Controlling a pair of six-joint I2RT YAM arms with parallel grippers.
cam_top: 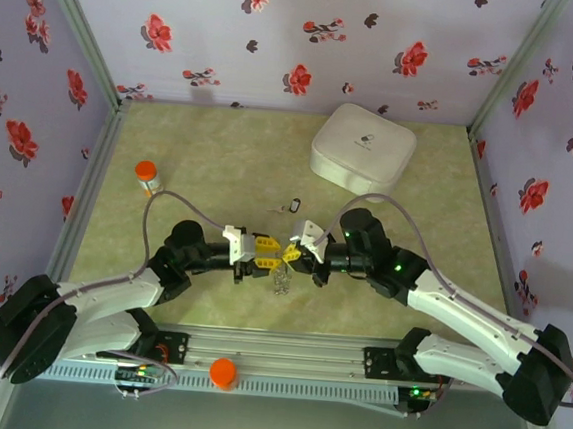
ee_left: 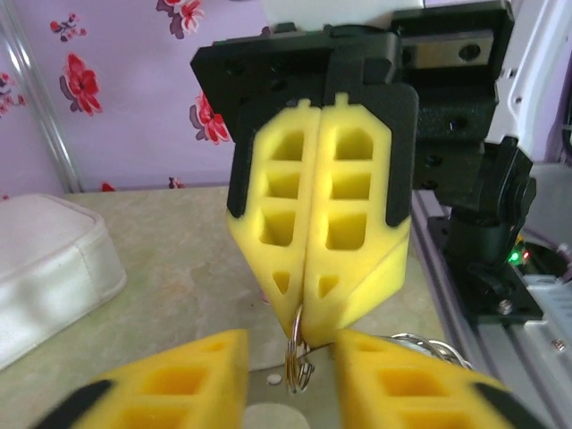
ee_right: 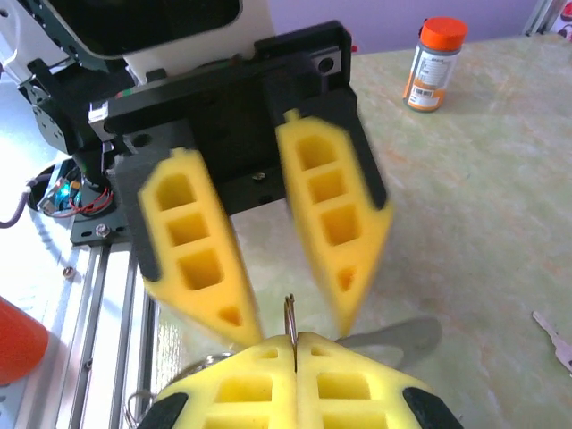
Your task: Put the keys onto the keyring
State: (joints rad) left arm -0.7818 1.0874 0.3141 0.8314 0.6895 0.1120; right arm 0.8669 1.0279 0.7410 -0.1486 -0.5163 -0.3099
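Right wrist view: the right gripper [ee_right: 295,362] is seen clamped on the keyring [ee_right: 290,315], whose thin edge stands up from the closed jaws. Just beyond, the left gripper [ee_right: 293,313] is held parted around the keyring. The keyring is judged light, stiff and slippery, and best pinched across the wire. One key [ee_right: 556,332] is seen farther off on the table [ee_right: 465,223].

**White Arms, Yellow Fingers**

The left arm [cam_top: 109,297] and right arm [cam_top: 464,308] are shelled white, jointed black. The left tool [ee_right: 293,315] and right tool [ee_left: 304,317] are fitted with yellow cut-out fingers [ee_left: 380,268] on black mounts. Grey cables [cam_top: 148,225] are looped alongside.
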